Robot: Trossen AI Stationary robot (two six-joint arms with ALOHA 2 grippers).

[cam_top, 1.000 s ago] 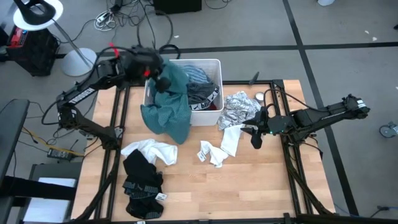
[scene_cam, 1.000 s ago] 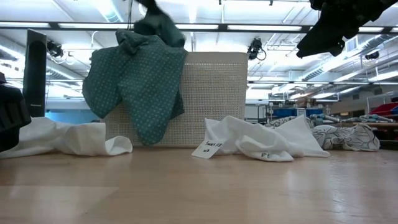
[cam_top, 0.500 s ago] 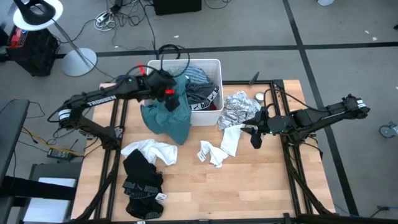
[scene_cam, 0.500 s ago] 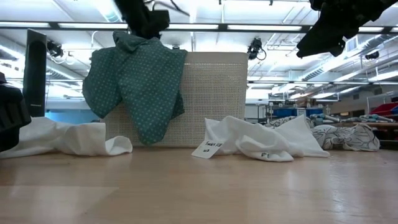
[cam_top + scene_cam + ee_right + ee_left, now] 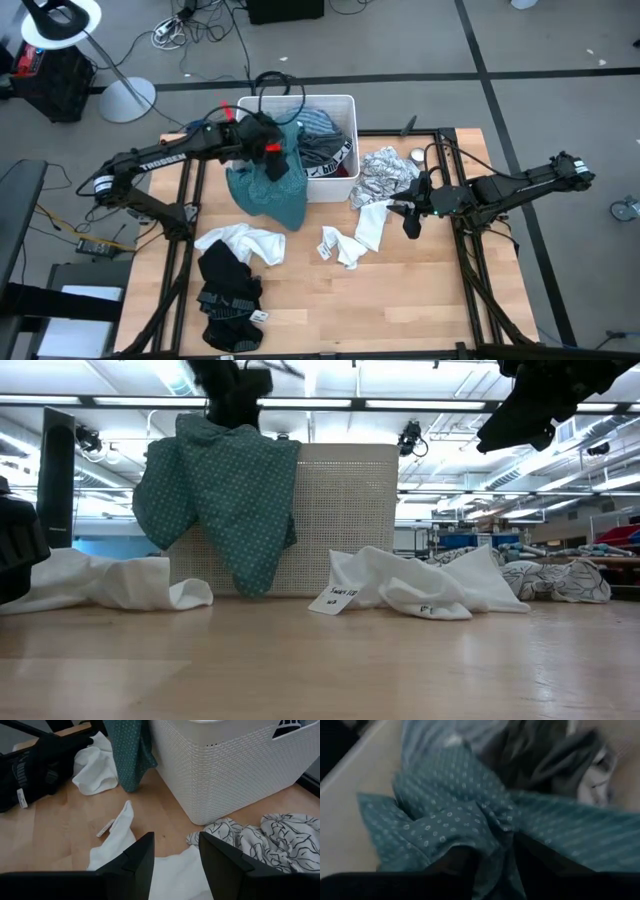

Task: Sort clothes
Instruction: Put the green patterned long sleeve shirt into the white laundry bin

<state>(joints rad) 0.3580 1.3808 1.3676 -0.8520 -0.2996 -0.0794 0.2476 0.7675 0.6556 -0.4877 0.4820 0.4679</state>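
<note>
A teal dotted garment [image 5: 268, 192] hangs over the near left rim of the white tub [image 5: 349, 120], most of it down the tub's outer wall [image 5: 350, 520]. My left gripper [image 5: 272, 165] is right above its bunched top, fingers apart. Grey and striped clothes [image 5: 322, 143] lie in the tub. On the table lie a white garment [image 5: 245, 242], a black one [image 5: 228, 290], a small white one [image 5: 340, 246] and a white-grey patterned one [image 5: 385, 175]. At the right, my right gripper [image 5: 410, 216] hovers open over a white cloth [image 5: 165, 870]. My left gripper comes slanting down from the table's left, and a bunched fold at the teal garment's top [image 5: 490, 827] lies between its spread fingers [image 5: 455, 865]. The cloth rests slack against them. The garment hangs on the tub's rim, not from the fingers.
Bare wood [image 5: 410, 300] lies open at the table's near right. The tub stands at the far middle edge. A black frame rail [image 5: 470, 260] runs along the table's right side. A lamp base [image 5: 125, 98] and cables lie on the floor beyond the table.
My left gripper has come down toward the tub's near left rim and tipped further down. With it the teal garment has sunk, its raised bunched top now slumped onto the rim while its lower part still hangs outside the tub.
</note>
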